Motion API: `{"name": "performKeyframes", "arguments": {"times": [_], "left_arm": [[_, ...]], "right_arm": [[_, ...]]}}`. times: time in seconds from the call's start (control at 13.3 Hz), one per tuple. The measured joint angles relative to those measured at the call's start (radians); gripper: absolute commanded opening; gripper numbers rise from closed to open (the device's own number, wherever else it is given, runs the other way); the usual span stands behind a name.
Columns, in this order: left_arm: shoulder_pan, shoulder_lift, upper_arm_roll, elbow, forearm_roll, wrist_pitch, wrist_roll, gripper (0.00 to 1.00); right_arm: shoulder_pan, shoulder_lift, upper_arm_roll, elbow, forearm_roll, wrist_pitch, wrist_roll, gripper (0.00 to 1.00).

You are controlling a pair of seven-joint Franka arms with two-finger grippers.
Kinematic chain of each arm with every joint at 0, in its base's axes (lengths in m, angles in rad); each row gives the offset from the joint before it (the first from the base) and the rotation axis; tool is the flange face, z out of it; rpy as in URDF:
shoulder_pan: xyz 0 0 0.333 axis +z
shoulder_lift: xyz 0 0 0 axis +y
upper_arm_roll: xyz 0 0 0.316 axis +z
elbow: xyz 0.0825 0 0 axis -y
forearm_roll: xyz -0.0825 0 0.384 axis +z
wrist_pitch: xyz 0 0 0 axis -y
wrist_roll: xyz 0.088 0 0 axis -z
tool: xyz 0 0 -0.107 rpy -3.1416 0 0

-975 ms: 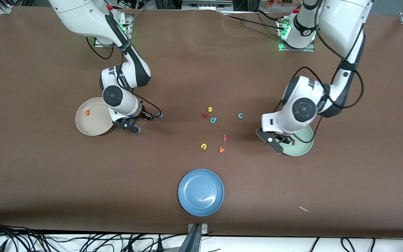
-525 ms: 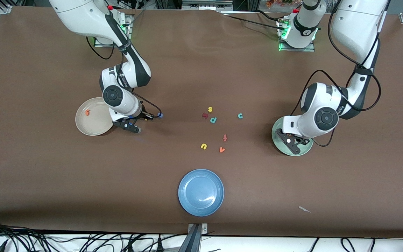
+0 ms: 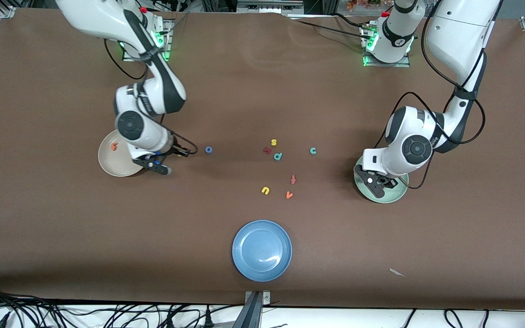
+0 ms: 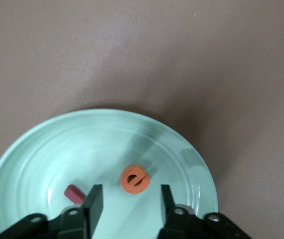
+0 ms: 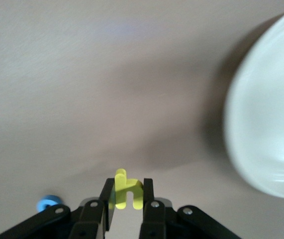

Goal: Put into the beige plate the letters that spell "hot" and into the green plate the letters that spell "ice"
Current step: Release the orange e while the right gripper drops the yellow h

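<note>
Clearly yellow h [image 5: 127, 193]; orange e [image 4: 134, 179].

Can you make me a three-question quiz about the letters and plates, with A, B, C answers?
1. Where is the orange e?
A. in the green plate
B. in the blue plate
C. on the table

2. How many letters lie in the green plate?
A. none
B. two
C. four

3. What does the right gripper hold?
A. the blue o
B. nothing
C. the yellow h

Answers: 1 A, it lies on the green dish. 2 B, the e and a dark red bar. 3 C, the fingers pinch it.
</note>
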State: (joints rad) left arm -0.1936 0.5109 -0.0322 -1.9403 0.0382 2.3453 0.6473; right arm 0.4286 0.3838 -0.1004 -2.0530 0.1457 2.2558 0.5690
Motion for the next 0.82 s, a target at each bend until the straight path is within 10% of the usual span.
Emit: {"name": "performKeyframes", "arguments": {"times": [0.38,0.67,0.82], "left_arm": [[-0.006,-0.045,-0.029,0.002,-0.008,-0.026,-0.026,1.0],[-0.053,-0.046,-0.076,-0.001,-0.018,-0.033,-0.256,1.0],[-0.058,-0.046,-0.111,-0.003,-0.019,-0.035,-0.392,1.0]], "right_arm": [[-0.012,-0.01,-0.238,-0.044,0.0,-0.108,-0.419,0.08],[-0.014,0.033,-0.261,-0.089,0.0,-0.103,-0.495,0.13],[-0.016,0.052,-0.261,-0.091,0.0,-0.097,-0.512,0.59]]}}
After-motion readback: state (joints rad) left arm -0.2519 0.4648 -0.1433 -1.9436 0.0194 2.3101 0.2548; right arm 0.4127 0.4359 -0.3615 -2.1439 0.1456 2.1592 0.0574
